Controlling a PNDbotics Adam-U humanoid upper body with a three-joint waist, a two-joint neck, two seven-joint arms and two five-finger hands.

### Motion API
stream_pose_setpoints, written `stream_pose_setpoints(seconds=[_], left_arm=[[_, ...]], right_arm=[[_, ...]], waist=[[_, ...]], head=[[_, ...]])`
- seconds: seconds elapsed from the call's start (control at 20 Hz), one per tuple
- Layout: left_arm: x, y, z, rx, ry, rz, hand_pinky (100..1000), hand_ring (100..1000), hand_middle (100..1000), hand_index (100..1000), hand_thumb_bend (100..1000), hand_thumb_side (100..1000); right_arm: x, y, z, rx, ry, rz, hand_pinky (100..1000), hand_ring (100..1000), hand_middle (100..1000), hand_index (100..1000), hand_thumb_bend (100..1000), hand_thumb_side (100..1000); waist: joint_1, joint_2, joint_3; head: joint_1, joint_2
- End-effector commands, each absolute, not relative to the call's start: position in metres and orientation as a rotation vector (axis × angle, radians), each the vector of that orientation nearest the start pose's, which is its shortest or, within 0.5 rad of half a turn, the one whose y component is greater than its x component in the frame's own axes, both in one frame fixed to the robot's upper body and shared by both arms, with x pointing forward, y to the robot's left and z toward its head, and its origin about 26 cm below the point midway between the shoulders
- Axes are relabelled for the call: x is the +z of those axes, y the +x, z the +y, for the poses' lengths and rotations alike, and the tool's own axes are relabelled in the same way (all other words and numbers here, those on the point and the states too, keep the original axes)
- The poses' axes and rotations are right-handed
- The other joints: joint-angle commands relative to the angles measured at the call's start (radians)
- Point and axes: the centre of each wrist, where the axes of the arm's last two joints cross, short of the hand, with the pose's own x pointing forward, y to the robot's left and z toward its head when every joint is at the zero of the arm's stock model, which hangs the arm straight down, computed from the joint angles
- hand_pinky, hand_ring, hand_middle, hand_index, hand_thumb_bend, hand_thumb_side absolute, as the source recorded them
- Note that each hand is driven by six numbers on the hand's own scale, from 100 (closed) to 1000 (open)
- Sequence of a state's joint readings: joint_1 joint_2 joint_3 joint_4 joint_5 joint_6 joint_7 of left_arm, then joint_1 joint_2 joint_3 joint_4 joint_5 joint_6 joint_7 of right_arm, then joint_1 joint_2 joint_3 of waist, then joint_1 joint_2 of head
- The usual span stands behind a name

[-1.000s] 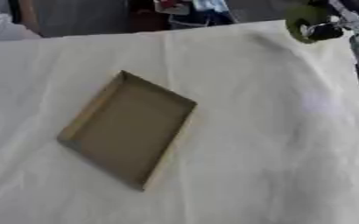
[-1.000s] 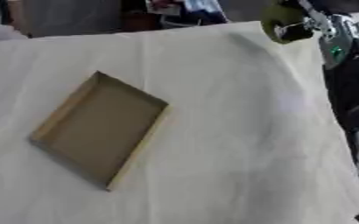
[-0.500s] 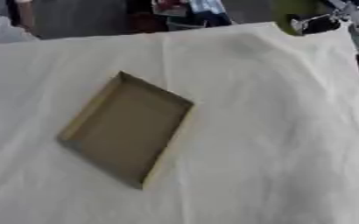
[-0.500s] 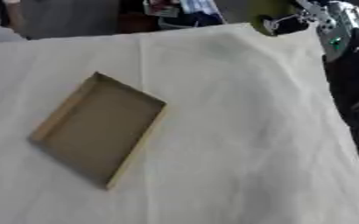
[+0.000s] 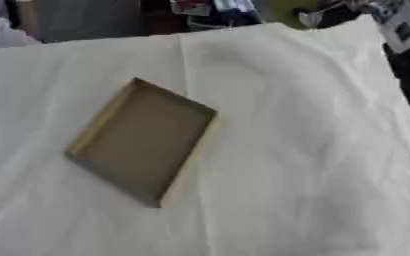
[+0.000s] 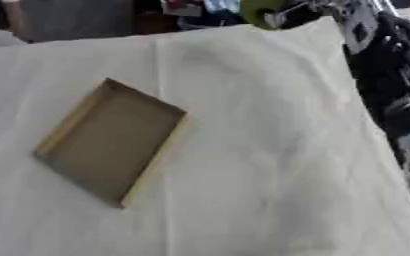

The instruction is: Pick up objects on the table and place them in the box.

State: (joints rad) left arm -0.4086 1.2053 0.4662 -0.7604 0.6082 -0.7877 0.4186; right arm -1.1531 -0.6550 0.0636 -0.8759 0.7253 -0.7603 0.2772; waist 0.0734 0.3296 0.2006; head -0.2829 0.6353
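No text, label or number can be read anywhere.

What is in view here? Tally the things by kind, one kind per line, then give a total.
Cardboard box, open, nothing visible inside: 1
Green round object, held by the right hand at the table's far edge: 1
White cloth covering the table: 1
Total: 3

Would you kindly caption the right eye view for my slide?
Right hand holds a green object beyond the table's far edge; the open cardboard box lies empty on the cloth.
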Motion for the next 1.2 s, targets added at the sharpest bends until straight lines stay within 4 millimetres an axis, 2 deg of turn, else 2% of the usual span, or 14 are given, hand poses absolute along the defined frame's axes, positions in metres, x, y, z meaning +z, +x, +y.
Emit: stream_pose_setpoints(seconds=[0.05, 0.35, 0.65, 1.0, 1.2], left_arm=[[0.313, 0.227, 0.660, -0.806, -1.421, 2.800, 788, 845, 732, 859, 100, 377], [0.313, 0.234, 0.656, -0.790, -1.379, 2.832, 787, 845, 732, 859, 100, 384], [0.312, 0.238, 0.654, -0.783, -1.359, 2.853, 787, 846, 732, 859, 100, 382], [0.309, 0.242, 0.652, -0.771, -1.343, 2.874, 788, 846, 729, 858, 100, 394], [0.308, 0.246, 0.650, -0.768, -1.323, 2.890, 788, 846, 729, 859, 100, 392]], right_arm=[[0.340, 0.478, -0.311, -2.101, 1.066, 2.475, 461, 503, 327, 458, 100, 100], [0.317, 0.490, -0.250, -2.185, 0.788, 2.484, 467, 506, 327, 458, 100, 100], [0.295, 0.488, -0.196, -2.215, 0.585, 2.486, 468, 506, 327, 458, 100, 100], [0.270, 0.480, -0.149, -2.215, 0.478, 2.488, 468, 507, 324, 456, 100, 100], [0.254, 0.474, -0.131, -2.239, 0.487, 2.482, 468, 508, 324, 456, 100, 100]], waist=[[0.003, -0.027, 0.007], [0.002, -0.033, 0.017], [0.005, -0.044, 0.018], [0.005, -0.054, 0.014], [0.005, -0.050, 0.018]], head=[[-0.012, 0.013], [-0.030, 0.027], [-0.033, 0.032], [-0.033, 0.032], [-0.030, 0.041]])
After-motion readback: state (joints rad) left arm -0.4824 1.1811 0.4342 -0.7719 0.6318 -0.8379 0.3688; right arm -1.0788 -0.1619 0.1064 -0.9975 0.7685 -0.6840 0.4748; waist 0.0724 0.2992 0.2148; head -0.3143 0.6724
